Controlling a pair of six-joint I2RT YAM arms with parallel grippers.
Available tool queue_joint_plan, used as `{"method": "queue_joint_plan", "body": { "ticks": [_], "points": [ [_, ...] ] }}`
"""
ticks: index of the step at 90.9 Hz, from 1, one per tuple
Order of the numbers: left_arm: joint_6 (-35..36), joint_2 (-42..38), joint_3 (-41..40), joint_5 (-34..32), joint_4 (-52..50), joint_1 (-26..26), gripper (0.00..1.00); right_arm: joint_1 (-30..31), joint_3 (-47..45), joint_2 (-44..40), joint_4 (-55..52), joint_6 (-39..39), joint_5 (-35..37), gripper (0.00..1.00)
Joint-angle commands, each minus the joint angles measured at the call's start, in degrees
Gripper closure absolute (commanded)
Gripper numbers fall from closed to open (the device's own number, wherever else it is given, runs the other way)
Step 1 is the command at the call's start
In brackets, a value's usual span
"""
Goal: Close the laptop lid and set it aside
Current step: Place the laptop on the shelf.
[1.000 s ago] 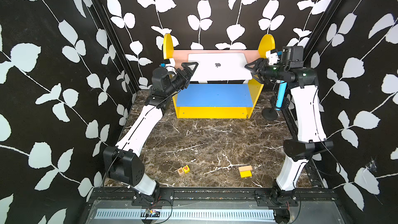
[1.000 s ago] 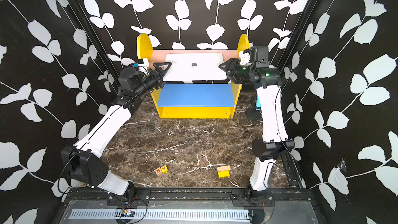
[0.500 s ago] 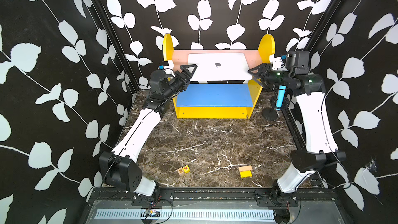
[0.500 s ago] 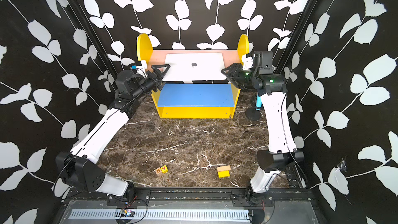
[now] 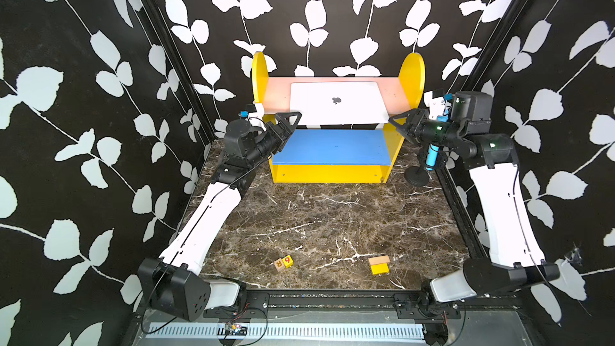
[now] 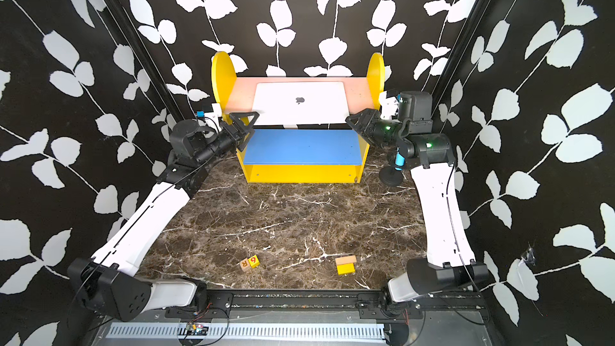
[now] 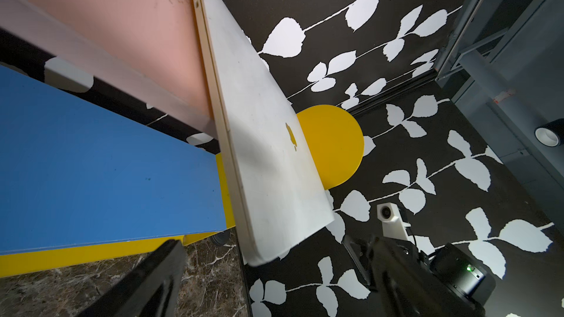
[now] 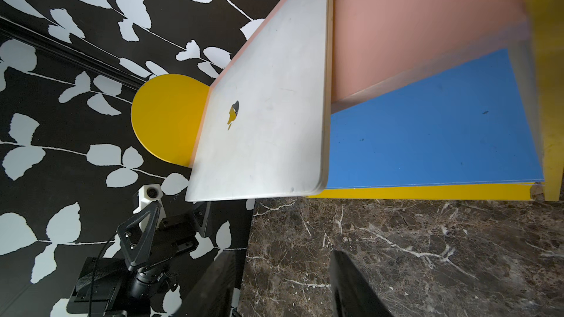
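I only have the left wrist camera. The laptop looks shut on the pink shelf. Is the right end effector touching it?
Observer: No. The right wrist view shows the right end effector open, short of the laptop.
Operator: Anything on the table up front?
Observer: In both top views, two marked cubes and a yellow block lie near the front edge.
Operator: And right of the shelf?
Observer: A blue-handled object on a round black base stands there.

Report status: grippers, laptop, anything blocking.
Left gripper open, empty, off the laptop at its front-left corner. Right gripper open, empty, off front-right corner. Laptop shut, on pink top shelf, front edge overhanging. Nothing between.
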Motion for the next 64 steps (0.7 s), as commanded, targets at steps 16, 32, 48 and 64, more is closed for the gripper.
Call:
{"method": "queue_joint_plan", "body": {
  "ticks": [16, 32, 48, 64],
  "points": [
    [2.2, -5.8, -3.7, 1.3, -0.4, 0.2, 0.15, 3.6, -3.1, -2.5, 2.9, -3.4, 0.5, 0.53],
    [1.9, -5.9, -4.7, 3.1, 0.7, 0.0, 0.30, 9.5, -1.1, -0.5, 0.9, -5.9, 2.3, 0.59],
    [2.3, -4.6, -3.9, 4.2, 1.4, -1.3, 0.43, 13.7, 1.4, 2.2, -0.5, -7.2, 4.1, 0.66],
    [3.0, -2.4, -2.2, 4.6, 1.5, -2.9, 0.55, 16.1, 3.9, 5.1, -1.7, -8.1, 5.5, 0.71]
  ]
}}
